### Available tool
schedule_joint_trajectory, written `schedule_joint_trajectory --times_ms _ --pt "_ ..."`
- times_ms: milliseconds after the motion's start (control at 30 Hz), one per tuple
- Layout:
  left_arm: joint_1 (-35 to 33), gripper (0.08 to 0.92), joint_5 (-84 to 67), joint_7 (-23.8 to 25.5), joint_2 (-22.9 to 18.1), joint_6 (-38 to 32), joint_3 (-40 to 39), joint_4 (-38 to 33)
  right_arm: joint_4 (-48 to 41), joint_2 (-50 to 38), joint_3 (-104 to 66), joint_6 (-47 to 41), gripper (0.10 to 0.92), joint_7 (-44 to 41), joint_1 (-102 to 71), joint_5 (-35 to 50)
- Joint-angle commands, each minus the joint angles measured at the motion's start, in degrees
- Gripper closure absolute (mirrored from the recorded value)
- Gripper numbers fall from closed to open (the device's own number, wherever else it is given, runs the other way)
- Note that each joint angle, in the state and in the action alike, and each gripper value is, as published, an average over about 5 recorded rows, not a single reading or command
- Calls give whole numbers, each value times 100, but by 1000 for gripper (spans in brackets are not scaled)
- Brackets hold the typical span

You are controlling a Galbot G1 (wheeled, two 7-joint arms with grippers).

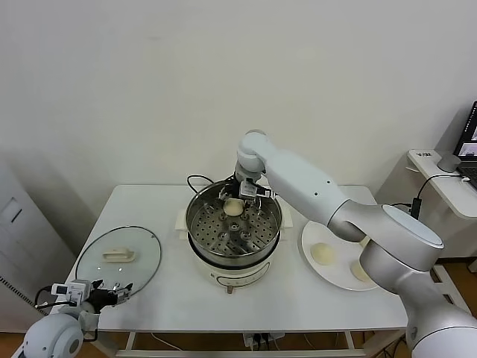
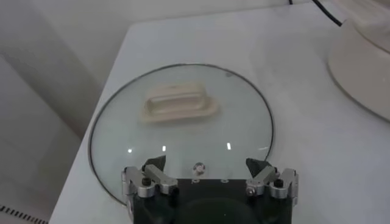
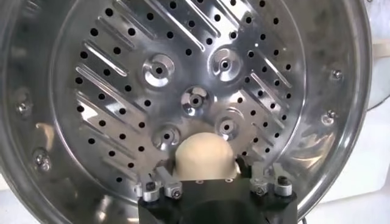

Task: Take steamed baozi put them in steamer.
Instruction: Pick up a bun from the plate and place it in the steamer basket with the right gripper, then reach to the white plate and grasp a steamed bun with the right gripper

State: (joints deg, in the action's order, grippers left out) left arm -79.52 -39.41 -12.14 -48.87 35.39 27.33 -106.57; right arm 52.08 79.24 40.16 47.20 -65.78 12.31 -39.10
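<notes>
A white table (image 1: 171, 306) carries everything. The steamer (image 1: 234, 257) stands at its centre, a glass lid (image 1: 119, 257) lies toward nine o'clock, and a white plate (image 1: 339, 272) toward three o'clock.

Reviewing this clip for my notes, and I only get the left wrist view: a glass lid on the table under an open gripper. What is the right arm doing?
Observer: The right gripper is down inside the steamer, at its far side.
Operator: Is it carrying a bun?
Observer: One baozi sits on the perforated tray, and the jaws stand open around it.
Operator: Any buns left outside the pot?
Observer: Three on the white plate to the steamer's right: the nearer bun in full view, the other two partly hidden by the arm. The left gripper is parked at the table's near left corner.
</notes>
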Motion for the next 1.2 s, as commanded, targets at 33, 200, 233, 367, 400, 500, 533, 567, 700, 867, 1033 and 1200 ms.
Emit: schedule_joint_trajectory --times_ms 33,200,233,367,400,500,533,567,700,867,1033,1200 --pt "-30 177 -2 1 -26 -2 37 -25 2 -178 377 280 211 -238 748 1402" --pt "-29 177 -2 0 -28 4 55 -60 -111 -599 1177 -112 203 -576 1728 2887" --pt "-27 177 -3 1 -27 5 61 -67 -159 -709 1393 -345 203 -662 1924 3214" --pt "-28 177 -9 1 -23 4 74 -80 -310 -1137 2291 -1687 203 -895 2479 4219" --pt "-30 177 -11 1 -21 3 75 -84 -335 -1255 2534 -2044 203 -935 2595 4433" --pt "-27 177 -18 2 -20 3 76 -95 -365 -1587 3134 -2817 203 -1023 2872 4985" --pt "-24 177 -19 2 -22 3 78 -97 -348 -1711 3305 -3032 203 -1044 2946 5141" --pt "-21 177 -20 2 -24 4 80 -99 -320 -1826 3441 -3199 203 -1058 2994 5279" --pt "-20 177 -22 3 -24 3 91 -115 -54 -2337 3822 -3812 203 -1067 2998 5718" --pt "-19 177 -24 5 -21 0 99 -119 374 -2867 3966 -4242 203 -967 2646 6027" --pt "-27 177 -26 6 -40 -9 109 -118 588 -3125 3859 -4407 203 -759 2185 6023" --pt "-32 177 -24 2 -51 -3 121 -150 633 -3260 3656 -4476 203 -584 1781 5883"
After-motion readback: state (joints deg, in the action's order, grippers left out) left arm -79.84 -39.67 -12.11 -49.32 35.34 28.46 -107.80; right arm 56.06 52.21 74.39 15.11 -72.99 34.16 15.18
